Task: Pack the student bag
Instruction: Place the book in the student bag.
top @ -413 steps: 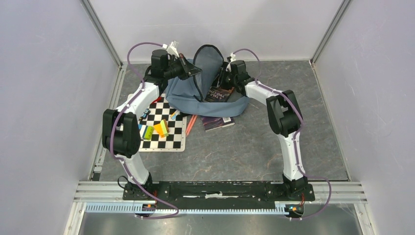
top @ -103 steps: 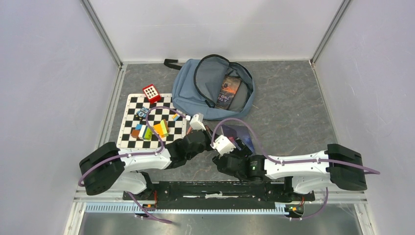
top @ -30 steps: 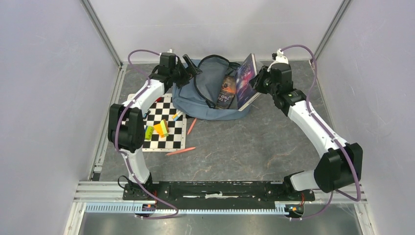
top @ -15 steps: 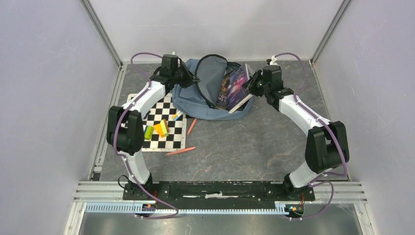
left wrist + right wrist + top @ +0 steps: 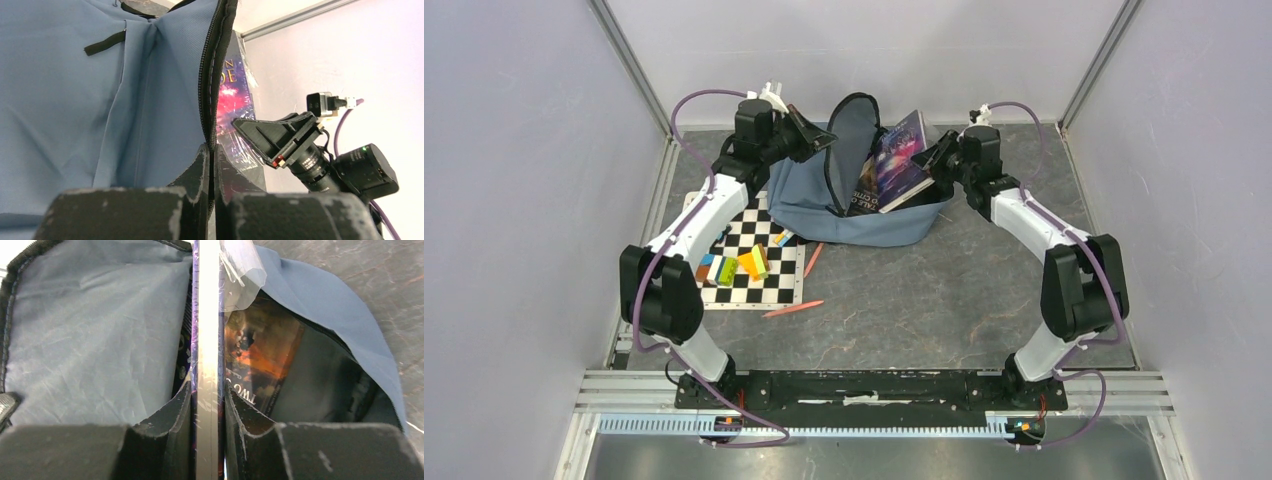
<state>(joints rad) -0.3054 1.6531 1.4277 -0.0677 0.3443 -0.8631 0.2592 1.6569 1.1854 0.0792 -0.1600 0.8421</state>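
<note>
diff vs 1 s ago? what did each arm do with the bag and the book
Left gripper closed on the zipper edge of the dusty blue-grey fabric backpack and lifted its flap. Right gripper, still clamped on the purple-covered book, swung it left and tipped it over the opening. Unchanged: orange-covered book inside the bag, checkered mat, orange pencil beside it.

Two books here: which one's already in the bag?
The dark book with orange cover art, lying inside the student bag. The purple book is clamped edge-on in the right gripper, partly above the opening.
</note>
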